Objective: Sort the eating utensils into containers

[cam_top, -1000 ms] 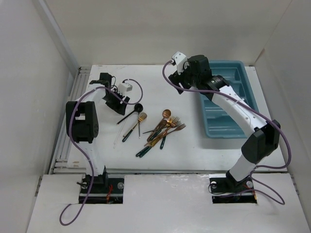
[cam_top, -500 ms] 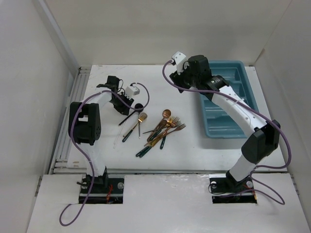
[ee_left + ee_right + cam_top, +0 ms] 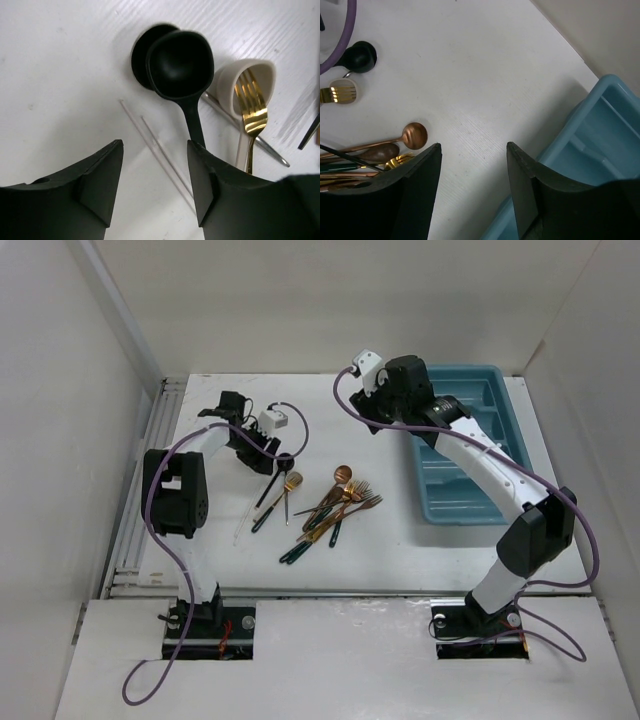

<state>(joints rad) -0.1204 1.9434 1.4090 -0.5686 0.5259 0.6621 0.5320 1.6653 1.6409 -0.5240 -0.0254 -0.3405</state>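
Note:
The eating utensils lie mid-table: a heap of copper and dark-handled pieces (image 3: pixel 335 505), plus a black spoon (image 3: pixel 180 62) and a gold fork (image 3: pixel 253 102) resting on a cream spoon (image 3: pixel 262 75). My left gripper (image 3: pixel 155 185) is open just left of the black spoon's bowl. The spoon's handle runs under its right finger (image 3: pixel 220 190), and only two thin clear sticks (image 3: pixel 157 150) lie between the jaws. My right gripper (image 3: pixel 474 185) is open and empty over bare table, between a copper spoon (image 3: pixel 414 135) and the teal tray of containers (image 3: pixel 605 135).
The tray (image 3: pixel 470 495) stands at the right back of the table, below the right arm. White walls enclose the table on three sides. Purple cables loop off both wrists.
My left gripper has moved right to the black spoon and narrowed its jaws. The spoon's handle has swung slightly. The right gripper has narrowed a little and stayed in place.

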